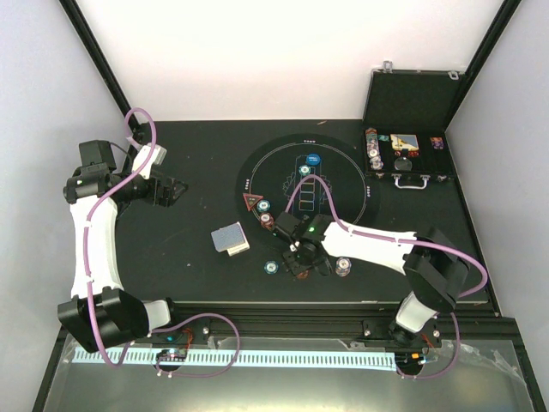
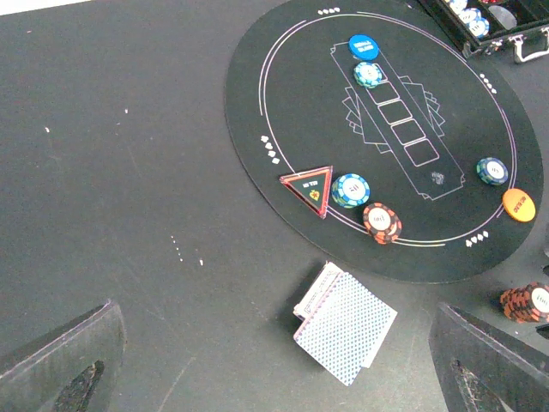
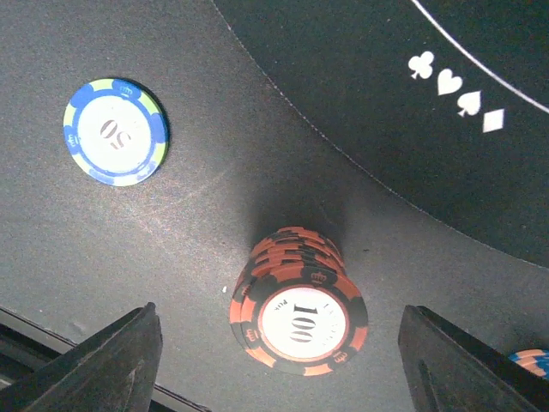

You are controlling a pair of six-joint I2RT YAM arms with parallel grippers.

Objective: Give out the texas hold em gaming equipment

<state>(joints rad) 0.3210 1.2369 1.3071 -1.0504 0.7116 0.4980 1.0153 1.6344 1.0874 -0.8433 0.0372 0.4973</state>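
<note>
Red 100-chip stack [image 3: 298, 319] sat on the tabletop [image 3: 197, 223], just off the mat [image 3: 360, 103] edge. Blue-green 50 chip [image 3: 116, 131] lay at its 10 o'clock. Right gripper [image 3: 279, 339] was released, fingers straddling the stack without touching it. Left gripper [image 1: 176, 190] was released and empty, out at the mat's 9 o'clock. Card deck [image 1: 231, 239] lay off the mat at 8 o'clock.

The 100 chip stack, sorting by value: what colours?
The stack is red-orange and black, white centre; right wrist view shows it best.
</note>
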